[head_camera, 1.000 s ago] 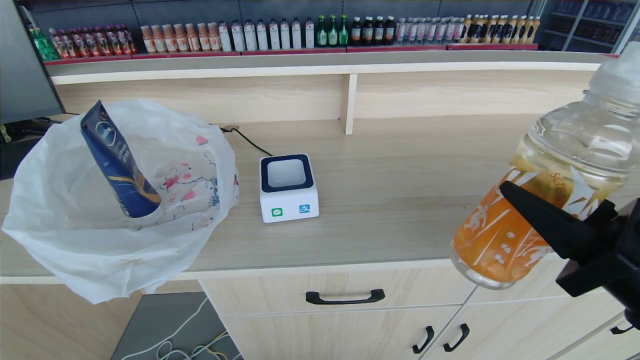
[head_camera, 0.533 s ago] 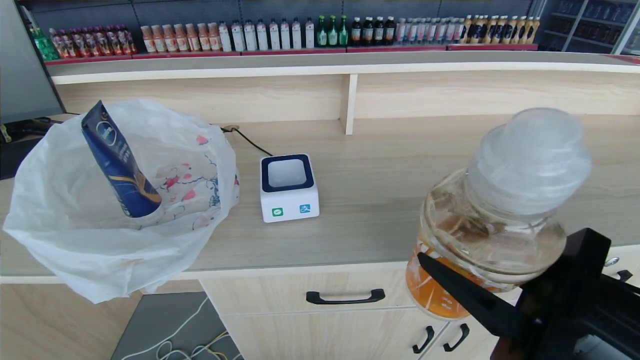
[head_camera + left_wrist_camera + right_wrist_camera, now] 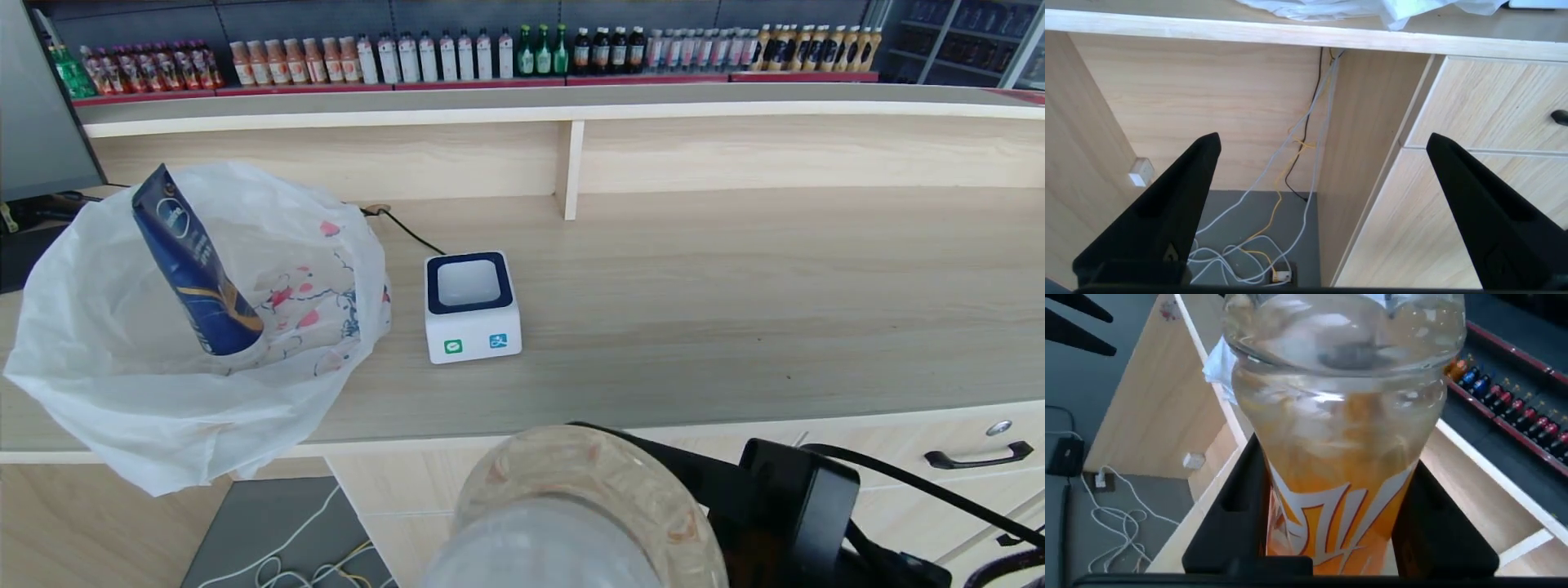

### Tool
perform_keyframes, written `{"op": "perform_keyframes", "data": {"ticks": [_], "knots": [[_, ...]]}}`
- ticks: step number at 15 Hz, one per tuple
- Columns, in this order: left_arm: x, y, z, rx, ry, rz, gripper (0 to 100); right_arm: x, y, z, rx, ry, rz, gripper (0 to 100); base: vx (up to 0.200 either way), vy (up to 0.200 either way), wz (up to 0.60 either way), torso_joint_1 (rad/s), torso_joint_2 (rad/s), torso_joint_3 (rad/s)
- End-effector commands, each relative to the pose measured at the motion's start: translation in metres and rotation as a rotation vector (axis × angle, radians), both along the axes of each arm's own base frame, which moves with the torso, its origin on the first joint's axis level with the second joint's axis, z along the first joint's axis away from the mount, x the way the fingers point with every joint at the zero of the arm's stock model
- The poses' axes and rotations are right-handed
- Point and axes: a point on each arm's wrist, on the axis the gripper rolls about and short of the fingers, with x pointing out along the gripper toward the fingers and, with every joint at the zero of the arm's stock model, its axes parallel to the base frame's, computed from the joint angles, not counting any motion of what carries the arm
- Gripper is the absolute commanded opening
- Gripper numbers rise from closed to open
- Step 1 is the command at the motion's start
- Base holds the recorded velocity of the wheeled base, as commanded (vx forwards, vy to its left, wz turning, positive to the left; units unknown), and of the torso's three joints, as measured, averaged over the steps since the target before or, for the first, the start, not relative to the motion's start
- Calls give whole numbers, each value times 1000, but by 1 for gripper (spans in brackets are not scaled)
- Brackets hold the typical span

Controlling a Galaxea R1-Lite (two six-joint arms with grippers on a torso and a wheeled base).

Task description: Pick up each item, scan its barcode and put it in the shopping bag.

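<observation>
Right now the right jaws clamp the orange drink bottle [image 3: 571,498], held low before the surface [image 3: 694,327]. Left jaws hang apart, low down. Farther off sit the scanner [image 3: 471,304] and shopping bag [image 3: 122,392]. The smooth bottle might slip and fall if tipped more.

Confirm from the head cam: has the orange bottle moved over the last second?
Yes. The bottle has swung left, from the right end of the counter to its near edge, almost in line with the scanner.
</observation>
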Motion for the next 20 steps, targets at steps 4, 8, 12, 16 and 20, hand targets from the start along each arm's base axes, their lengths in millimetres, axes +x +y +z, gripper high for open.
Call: {"op": "perform_keyframes", "data": {"ticks": [4,8,12,16,20], "knots": [[0,0,0,0,-1,1,100,-9,-5,-4,-59,-343,190,0,0,0,0,0,0,0],[0,0,0,0,-1,1,100,-8,-11,-10,-94,-508,125,0,0,0,0,0,0,0],[0,0,0,0,-1,1,100,-1,-11,-7,-117,-612,61,0,0,0,0,0,0,0],[0,0,0,0,-1,1,100,2,-11,-6,-126,-660,34,0,0,0,0,0,0,0],[0,0,0,0,-1,1,100,2,-10,-1,-143,-795,-16,0,0,0,0,0,0,0]]}}
